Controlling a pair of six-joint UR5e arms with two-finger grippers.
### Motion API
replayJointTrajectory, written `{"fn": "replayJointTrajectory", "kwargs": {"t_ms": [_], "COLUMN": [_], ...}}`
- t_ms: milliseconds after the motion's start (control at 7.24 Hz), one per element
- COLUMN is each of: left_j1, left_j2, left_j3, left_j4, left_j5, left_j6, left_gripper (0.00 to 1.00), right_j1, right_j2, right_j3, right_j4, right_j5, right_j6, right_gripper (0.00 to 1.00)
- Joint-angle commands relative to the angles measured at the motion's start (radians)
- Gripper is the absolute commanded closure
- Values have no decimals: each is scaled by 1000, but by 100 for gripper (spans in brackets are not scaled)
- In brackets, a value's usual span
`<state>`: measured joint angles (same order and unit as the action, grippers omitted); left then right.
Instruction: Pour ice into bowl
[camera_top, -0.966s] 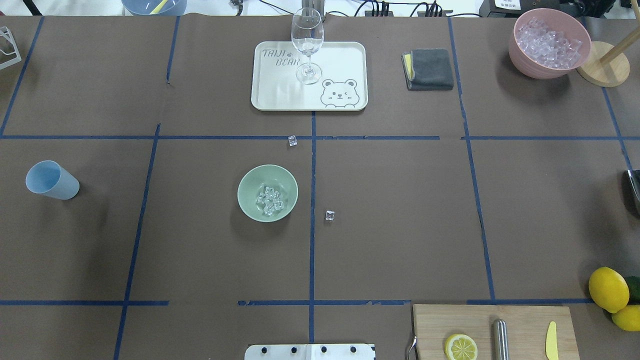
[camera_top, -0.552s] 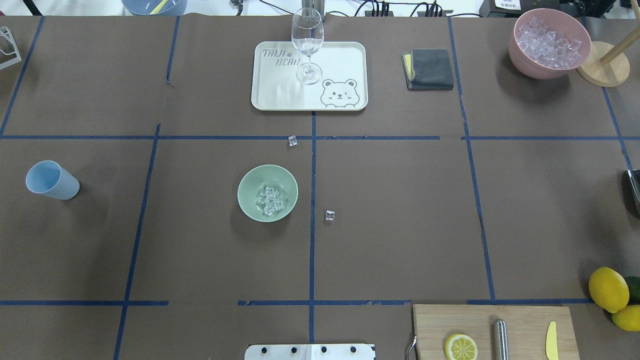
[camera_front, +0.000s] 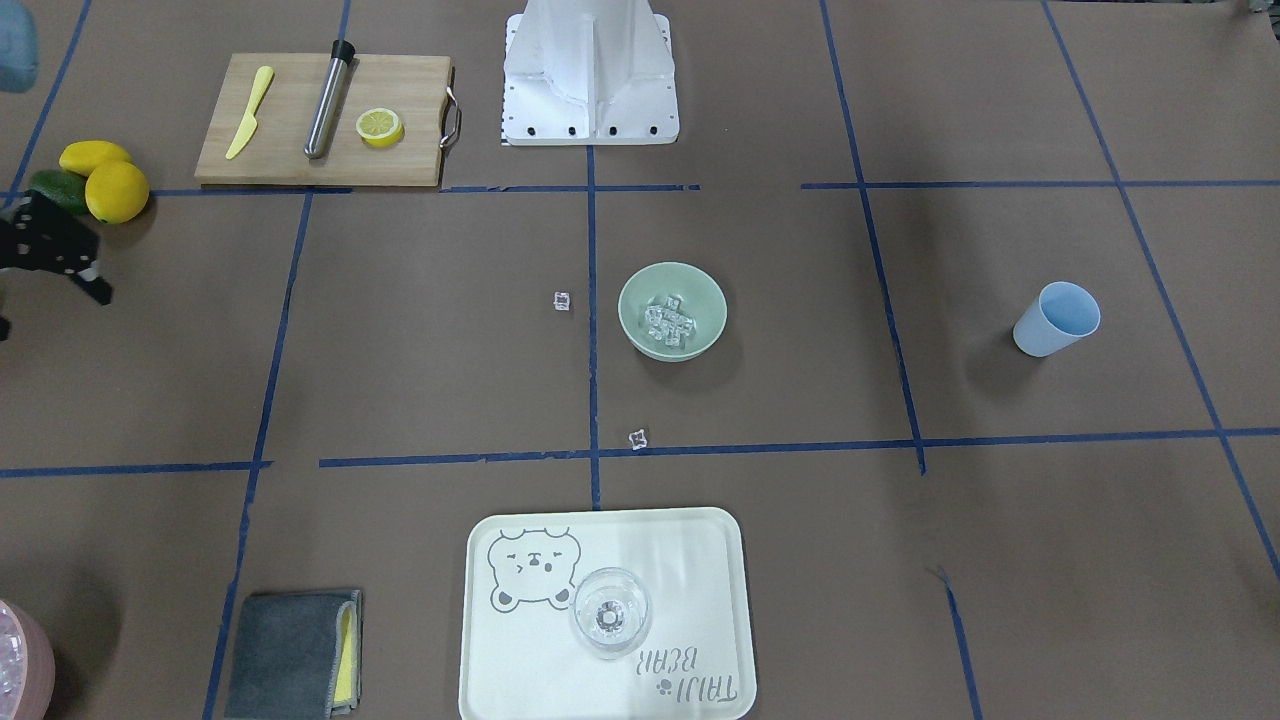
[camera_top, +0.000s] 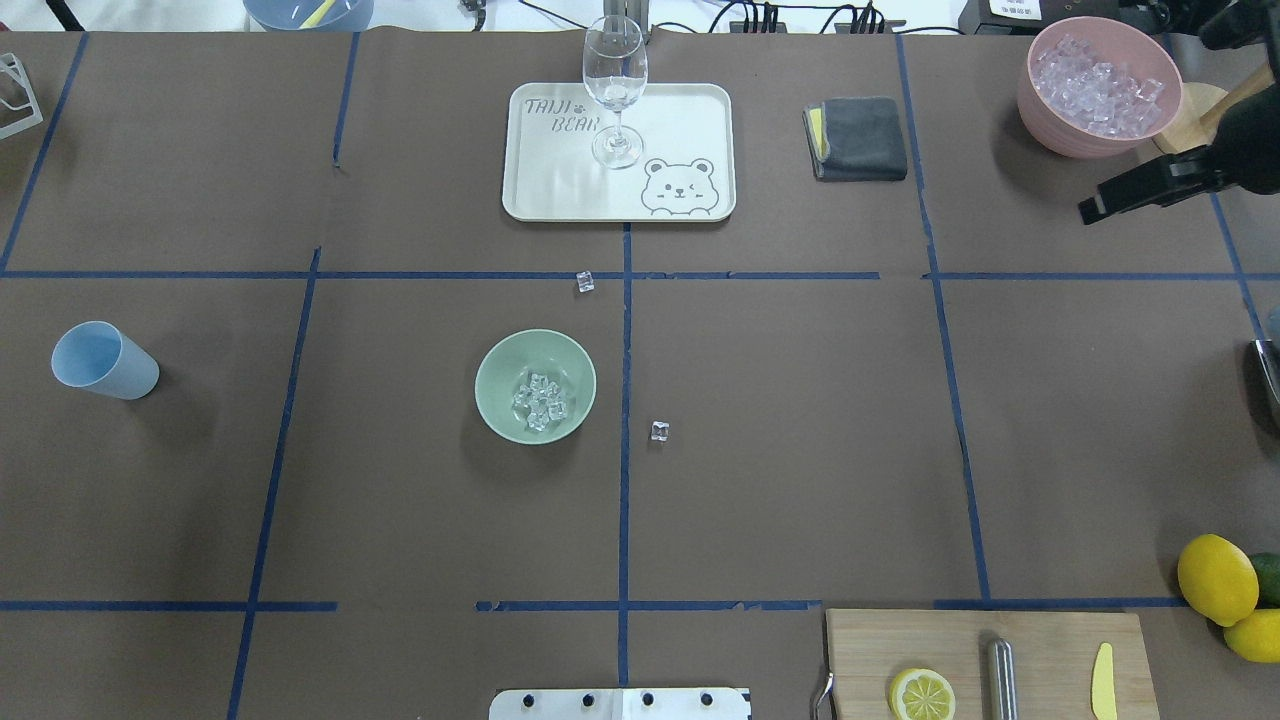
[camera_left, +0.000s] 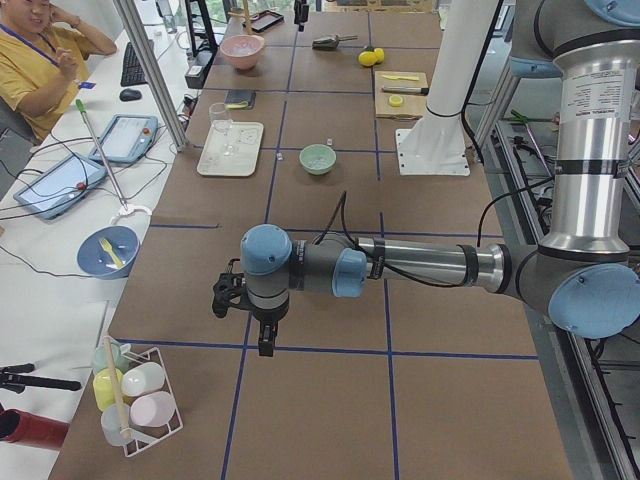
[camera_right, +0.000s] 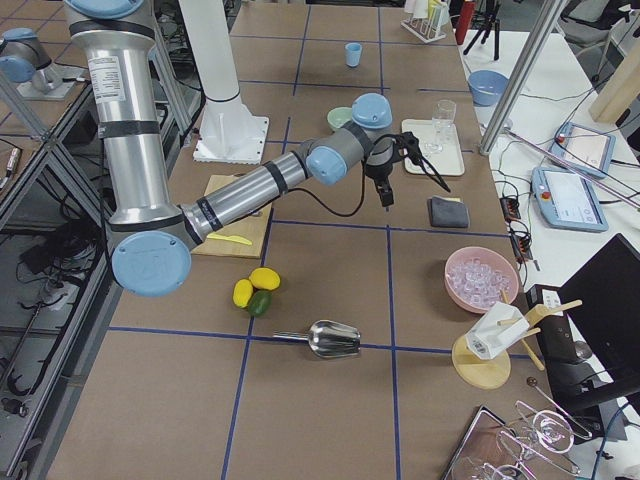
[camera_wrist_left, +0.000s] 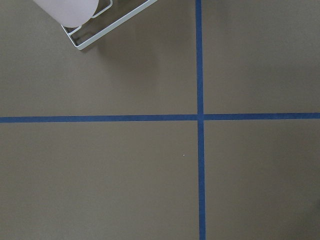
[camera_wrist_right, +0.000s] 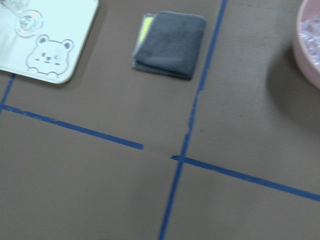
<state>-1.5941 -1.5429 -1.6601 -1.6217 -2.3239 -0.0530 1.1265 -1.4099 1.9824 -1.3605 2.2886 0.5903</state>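
Sage-green bowl (camera_top: 500, 372): round, matte, smooth-walled, standing upright on the bench (camera_top: 800, 420). Its mouth faces straight up; being round, it has no long axis we can name. The ice (camera_top: 540, 402) is a small heap of clear, glassy cubes on the bowl's floor. We also log two stray cubes on the bench: one (camera_top: 585, 282) beyond the bowl on the side away from the robot, the other (camera_top: 659, 431) near the bowl on the robot's right.

Surface: dull brown paper, ruled into squares by blue tape (camera_top: 625, 500).
- Past the bowl, away from the robot: a cream tray (camera_top: 690, 110) with rounded corners and a bear print, carrying a clear stemmed glass (camera_top: 614, 90).
- Well to the bowl's left: a light blue cup (camera_top: 103, 360).
- Far right and beyond the bowl: a folded grey cloth (camera_top: 860, 138) and a pink container (camera_top: 1040, 110) heaped with cubes.

Room: past the tray from the bowl runs a white desk (camera_left: 60, 240) with tablets, where a person (camera_left: 40, 60) in a yellow shirt sits.

The right pincer (camera_top: 1145, 125) hangs beside the pink container, well apart from the bowl. Its fingers are spread wide and hold nothing.

The left pincer (camera_left: 245, 315) shows only in the side view, well to the bowl's left. It is wide open.
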Motion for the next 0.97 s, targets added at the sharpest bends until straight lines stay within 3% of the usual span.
{"fn": "replayJointTrajectory", "kwargs": {"t_ms": [0,414,690,828], "left_j1": [0,0,0,0], "left_j2": [-2,-3,-3,-3], "left_j3": [-4,-6,-7,-6], "left_j4": [-4,-12,-12,-14], "left_j5": [-8,-8,-8,-8], "left_j6": [-1,1,1,1], "left_gripper": [0,0,0,0], "right_j1": [-207,-423,-523,-565], "right_j2": [142,459,608,708], "right_j3": [33,-31,-202,-344], "right_j4": [-12,-328,-327,-321], "right_j5": [-73,-323,-433,-478], "right_j6": [310,448,532,581], "right_gripper": [0,0,0,0]}}
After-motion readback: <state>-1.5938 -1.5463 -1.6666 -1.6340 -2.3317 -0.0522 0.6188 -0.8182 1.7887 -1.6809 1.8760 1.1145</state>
